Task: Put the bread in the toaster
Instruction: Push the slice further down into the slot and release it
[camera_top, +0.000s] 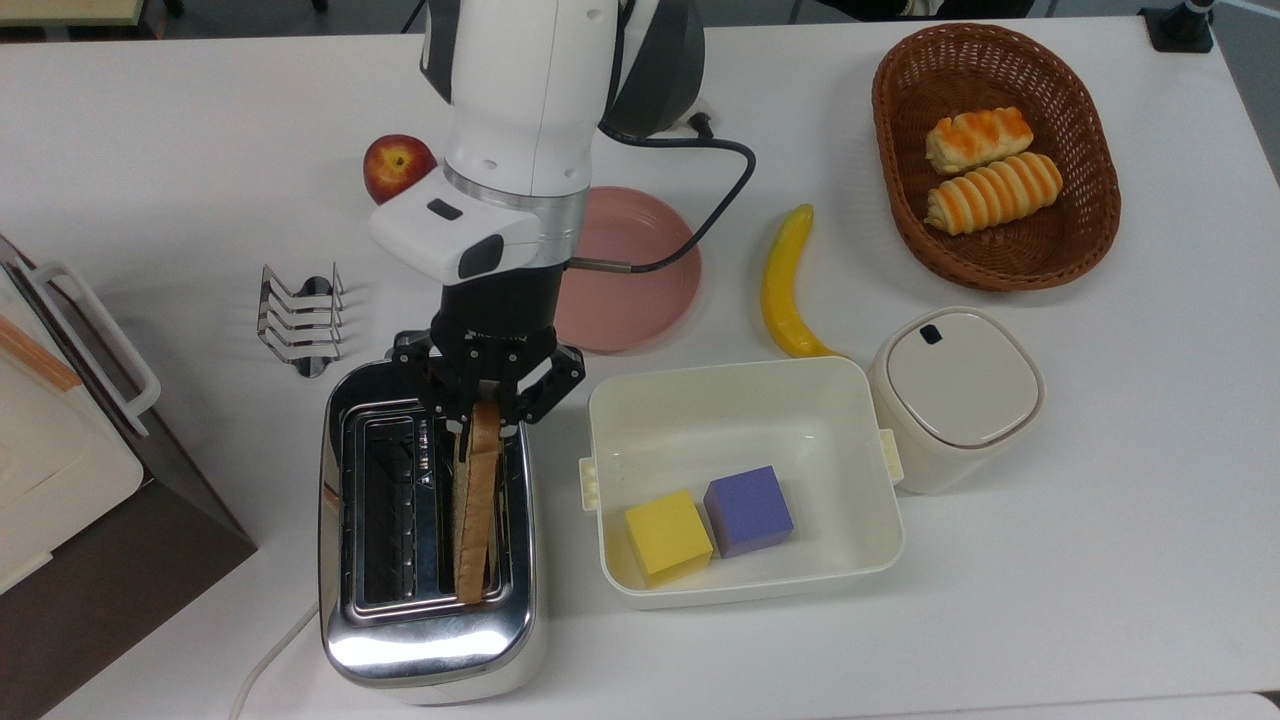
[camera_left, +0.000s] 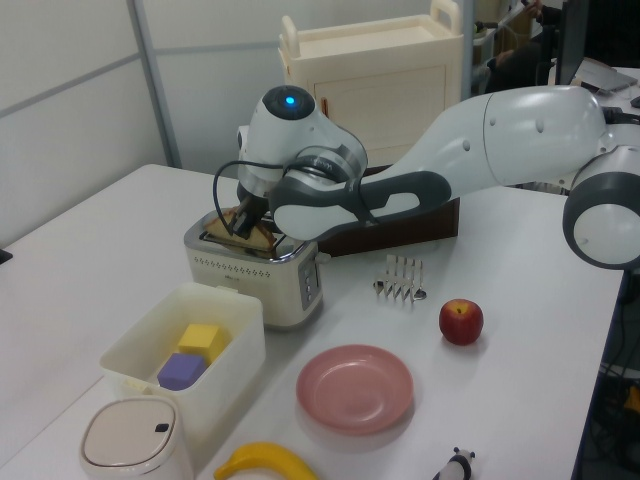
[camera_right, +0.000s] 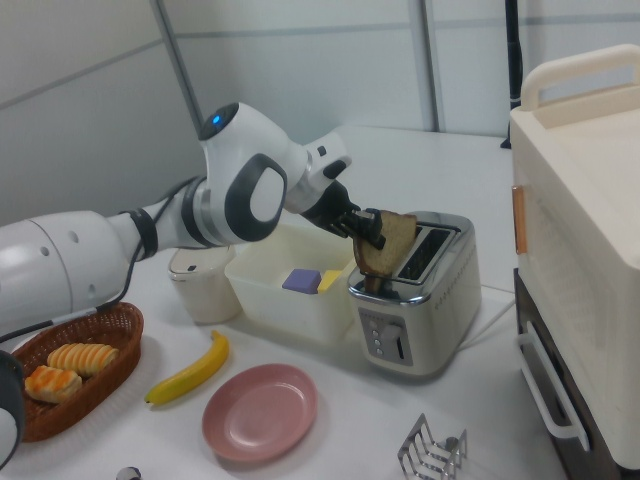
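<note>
**A:** Which step is in hand?

**B:** The insertion itself, I'd judge. The black two-finger gripper (camera_top: 487, 397) is pinching one end of the flat, tan, brown-crusted slice of bread (camera_top: 478, 505), which stands on edge in a slot of the shiny chrome two-slot toaster (camera_top: 428, 640), the slot nearer the top view's right.

**A:** So is the bread fully in?

**B:** No. In the right view the slice (camera_right: 385, 243) rises well above the toaster's top (camera_right: 415, 290) and leans, with its lower edge down in the slot.

**A:** What does the next move call for?

**B:** Probably easing the slice straight down, squared to the slot so it doesn't catch on the wire guides, then spreading the fingers and lifting clear. The tilt is the thing to watch.

**A:** Anything crowding the work?

**B:** The cream plastic rectangular bin (camera_top: 840, 380), holding a yellow cube (camera_top: 667, 536) and a purple cube (camera_top: 748, 511), sits just beside the toaster on the top view's right. The small wire toast rack (camera_top: 298, 322) stands near the toaster's far end. Neither touches the gripper.
</note>
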